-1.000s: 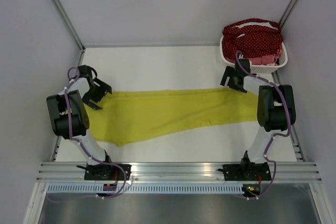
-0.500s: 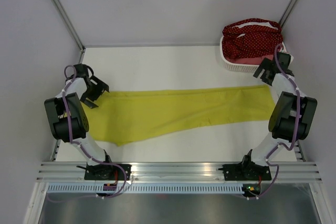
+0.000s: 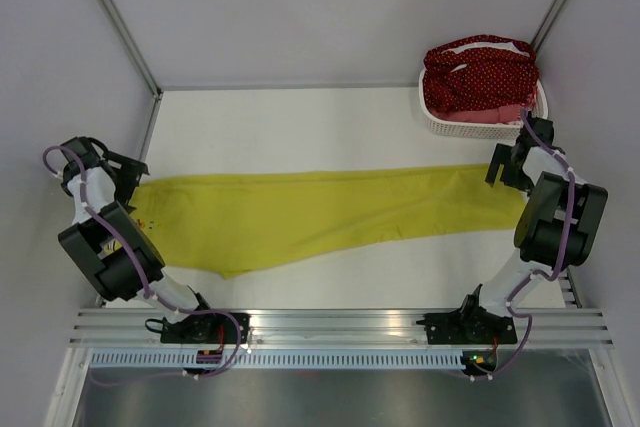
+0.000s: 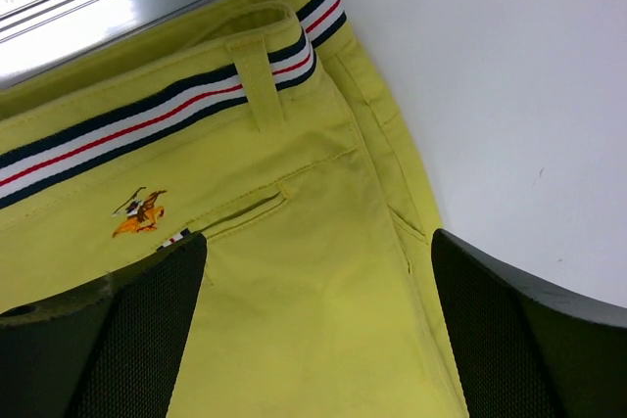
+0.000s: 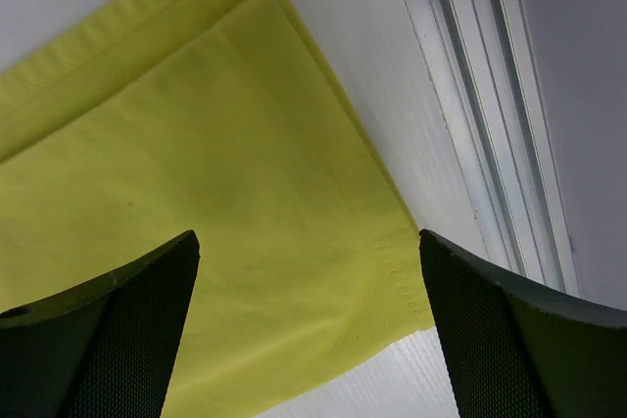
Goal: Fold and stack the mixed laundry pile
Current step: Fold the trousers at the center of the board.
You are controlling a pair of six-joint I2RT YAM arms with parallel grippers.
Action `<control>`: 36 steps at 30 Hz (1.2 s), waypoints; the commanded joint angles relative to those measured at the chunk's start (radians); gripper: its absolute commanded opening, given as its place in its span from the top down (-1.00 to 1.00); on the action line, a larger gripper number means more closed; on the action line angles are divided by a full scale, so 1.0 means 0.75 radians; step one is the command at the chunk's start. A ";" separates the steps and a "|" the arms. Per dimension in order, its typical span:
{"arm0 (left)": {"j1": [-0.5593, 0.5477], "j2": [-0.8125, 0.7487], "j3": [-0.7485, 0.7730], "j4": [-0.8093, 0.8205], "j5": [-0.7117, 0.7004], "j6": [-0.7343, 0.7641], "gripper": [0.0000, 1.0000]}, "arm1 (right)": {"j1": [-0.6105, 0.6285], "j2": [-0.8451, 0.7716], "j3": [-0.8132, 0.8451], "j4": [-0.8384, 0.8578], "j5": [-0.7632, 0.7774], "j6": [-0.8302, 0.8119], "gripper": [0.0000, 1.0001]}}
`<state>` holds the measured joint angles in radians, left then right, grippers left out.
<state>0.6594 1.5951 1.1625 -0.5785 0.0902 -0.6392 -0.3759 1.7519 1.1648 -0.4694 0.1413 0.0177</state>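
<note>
Yellow-green trousers (image 3: 300,212) lie flat across the desk (image 3: 300,127), left edge to right; the left claw (image 4: 318,240) and right claw (image 5: 309,237) stand wide open, empty.

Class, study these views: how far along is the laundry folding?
Done: yellow-green trousers lie spread flat. In hand: left jaws open over the waistband, right jaws open over the hem, nothing gripped. Left: the crosswise folds, plus the dotted cloth and pink piece in the basket.
</note>
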 commanded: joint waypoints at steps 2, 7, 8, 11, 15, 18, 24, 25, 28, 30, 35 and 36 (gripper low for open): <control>0.013 -0.059 0.004 -0.022 -0.079 0.034 -0.99 | -0.008 0.075 -0.017 0.006 0.147 -0.077 -0.96; 0.015 -0.055 0.012 -0.030 -0.190 0.032 -0.99 | -0.049 0.131 -0.084 0.082 -0.006 -0.054 -0.96; 0.013 -0.053 0.019 -0.030 -0.184 0.034 -0.99 | -0.051 0.141 -0.093 0.074 -0.012 -0.048 -0.96; 0.013 -0.057 0.017 -0.030 -0.180 0.034 -0.99 | -0.063 0.194 -0.091 0.043 0.006 -0.032 -0.96; 0.013 -0.041 0.017 -0.026 -0.153 0.036 -0.99 | -0.076 0.210 -0.101 0.043 -0.106 -0.026 -0.79; 0.013 -0.035 0.013 -0.026 -0.157 0.036 -0.99 | -0.080 0.219 -0.111 0.049 -0.239 -0.026 -0.30; 0.013 -0.061 0.019 -0.030 -0.235 0.042 -0.99 | -0.090 0.141 -0.209 0.135 -0.389 0.042 0.99; 0.015 -0.069 0.013 -0.030 -0.233 0.040 -0.99 | -0.090 0.109 -0.211 0.141 -0.383 0.050 0.99; 0.015 -0.086 0.006 -0.026 -0.162 0.042 -0.99 | -0.090 0.009 -0.201 0.145 -0.352 0.058 0.99; 0.011 -0.100 -0.004 -0.014 -0.127 0.036 -0.99 | -0.090 -0.049 -0.173 0.153 -0.285 0.068 0.99; -0.069 -0.116 -0.057 0.027 -0.026 0.032 -0.99 | -0.090 -0.156 0.028 -0.006 0.093 0.034 0.99; -0.092 -0.108 -0.051 0.025 -0.026 0.040 -0.99 | -0.090 -0.162 0.091 -0.026 0.179 0.040 0.99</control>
<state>0.6315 1.5444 1.1244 -0.5957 0.0307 -0.6308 -0.4400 1.7016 1.1004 -0.4347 0.0555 0.0483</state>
